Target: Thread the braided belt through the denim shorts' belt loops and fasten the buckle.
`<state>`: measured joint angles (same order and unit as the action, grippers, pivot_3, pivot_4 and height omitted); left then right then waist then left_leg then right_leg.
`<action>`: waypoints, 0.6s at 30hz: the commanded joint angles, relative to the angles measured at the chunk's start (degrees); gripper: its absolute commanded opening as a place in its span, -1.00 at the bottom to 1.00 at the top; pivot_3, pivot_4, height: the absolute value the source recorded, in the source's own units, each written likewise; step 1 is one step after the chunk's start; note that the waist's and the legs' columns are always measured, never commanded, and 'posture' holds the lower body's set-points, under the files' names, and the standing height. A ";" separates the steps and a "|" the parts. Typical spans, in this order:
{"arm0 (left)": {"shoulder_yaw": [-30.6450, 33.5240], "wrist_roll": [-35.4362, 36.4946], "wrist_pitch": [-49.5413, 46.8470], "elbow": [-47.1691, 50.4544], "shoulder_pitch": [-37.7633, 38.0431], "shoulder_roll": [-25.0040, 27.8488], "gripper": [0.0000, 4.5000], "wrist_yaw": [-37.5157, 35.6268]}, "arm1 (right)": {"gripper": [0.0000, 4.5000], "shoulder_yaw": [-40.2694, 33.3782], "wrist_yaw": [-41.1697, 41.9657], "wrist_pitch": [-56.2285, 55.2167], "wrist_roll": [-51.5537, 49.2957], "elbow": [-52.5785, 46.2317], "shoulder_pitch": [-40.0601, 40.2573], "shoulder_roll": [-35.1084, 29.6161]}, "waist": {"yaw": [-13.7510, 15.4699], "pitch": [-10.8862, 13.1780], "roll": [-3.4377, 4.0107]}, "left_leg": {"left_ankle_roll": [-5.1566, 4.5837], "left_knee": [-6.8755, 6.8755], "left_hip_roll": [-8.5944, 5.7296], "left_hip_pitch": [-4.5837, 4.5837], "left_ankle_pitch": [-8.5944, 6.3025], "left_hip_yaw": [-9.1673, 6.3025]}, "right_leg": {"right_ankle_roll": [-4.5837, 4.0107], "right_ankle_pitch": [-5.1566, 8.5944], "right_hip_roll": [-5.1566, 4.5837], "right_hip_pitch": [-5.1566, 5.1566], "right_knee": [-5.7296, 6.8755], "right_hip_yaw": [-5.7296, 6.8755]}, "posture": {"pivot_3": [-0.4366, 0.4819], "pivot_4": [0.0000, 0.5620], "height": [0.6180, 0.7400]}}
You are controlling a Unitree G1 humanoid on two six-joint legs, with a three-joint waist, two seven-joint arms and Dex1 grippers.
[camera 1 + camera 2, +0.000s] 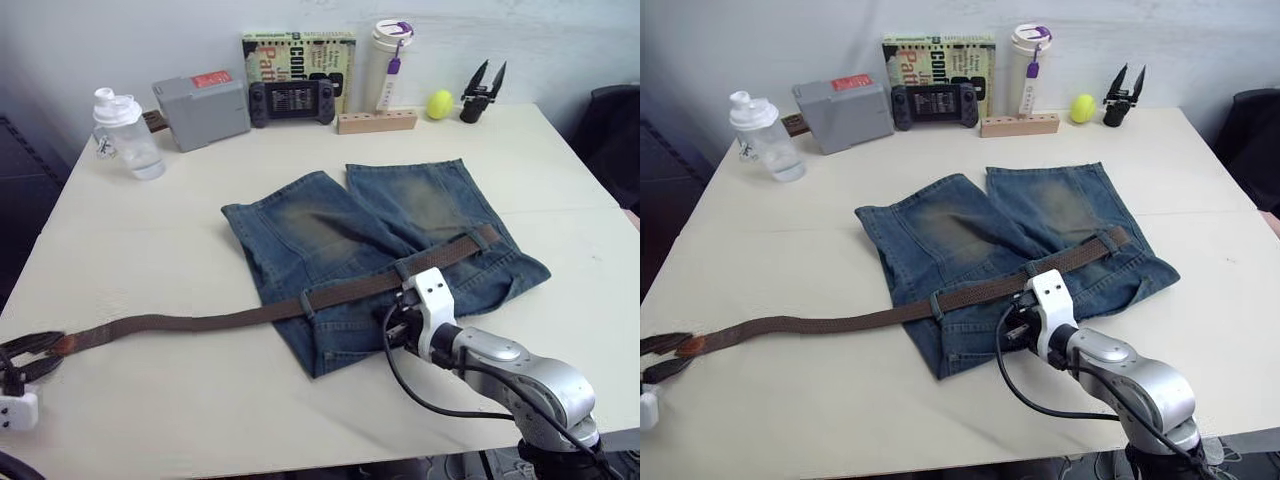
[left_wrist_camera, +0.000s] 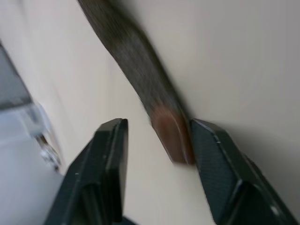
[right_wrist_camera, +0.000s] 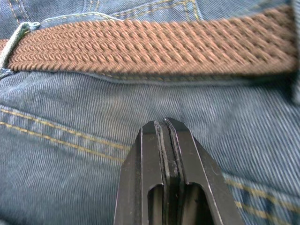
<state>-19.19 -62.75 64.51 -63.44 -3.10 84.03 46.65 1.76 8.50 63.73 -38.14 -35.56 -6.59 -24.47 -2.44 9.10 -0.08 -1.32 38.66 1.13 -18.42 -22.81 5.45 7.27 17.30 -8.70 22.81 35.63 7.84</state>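
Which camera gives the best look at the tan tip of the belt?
The left wrist view: the tan tip lies between the open left gripper, beside one finger. In the head views it is a small patch at the table edge. The right wrist view shows the belt's weave on the shorts.

One pair of denim shorts (image 1: 380, 250), one braided belt (image 1: 250, 317), one shaker bottle (image 1: 125, 135), one grey box (image 1: 202, 108), one handheld game console (image 1: 292, 102), one book (image 1: 300, 50), one tumbler (image 1: 388, 62), one wooden block (image 1: 376, 122), one tennis ball (image 1: 439, 104), three grippers: left (image 1: 25, 358), right (image 1: 396, 322), spare.
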 commanded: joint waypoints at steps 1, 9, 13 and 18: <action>5.02 12.61 14.06 17.44 -8.73 3.66 0.48 -7.13 | -1.00 -0.45 2.38 0.60 1.16 3.39 -2.18 -1.69 | 0.66 -0.07 -0.20 | -0.02 0.13 -0.01 -0.05 -0.04 0.00 | -0.01 0.00 -0.06 0.00 0.00 0.02 | -0.05 -0.47 0.85; -7.59 61.79 2.30 55.42 3.37 12.48 0.51 -35.18 | -0.86 -6.04 6.00 3.18 -2.64 2.56 -5.13 -3.09 | 0.41 0.61 -0.54 | -0.33 0.57 -0.36 -0.87 -0.10 -0.12 | -0.01 -0.24 -0.93 0.42 -0.07 1.25 | -0.05 -0.47 0.85; -11.11 86.40 -15.40 78.83 8.28 13.35 0.52 -54.76 | -0.31 -14.50 8.46 6.75 -10.64 1.00 -6.44 -4.45 | 0.98 1.03 -0.21 | -0.28 0.59 -0.29 -0.95 -0.08 -0.24 | -0.05 -0.21 -0.77 0.42 -0.10 1.31 | -0.05 -0.47 0.85; -9.36 100.98 -35.39 92.55 4.97 4.00 0.52 -72.57 | 0.71 -23.73 18.35 7.68 -20.43 -1.06 -5.77 -14.53 | 2.30 1.27 0.15 | -0.32 1.14 -0.31 -1.38 -0.08 -0.41 | 0.02 -0.26 -0.64 0.41 -0.15 1.35 | -0.05 -0.47 0.85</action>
<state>-30.15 33.99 34.05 25.52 2.63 89.69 -21.91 -18.98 22.91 72.03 -55.19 -34.17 -12.81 -37.02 -0.14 10.37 0.07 -1.65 39.86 0.80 -19.79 -22.89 5.06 7.29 17.03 -9.35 23.21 35.53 9.15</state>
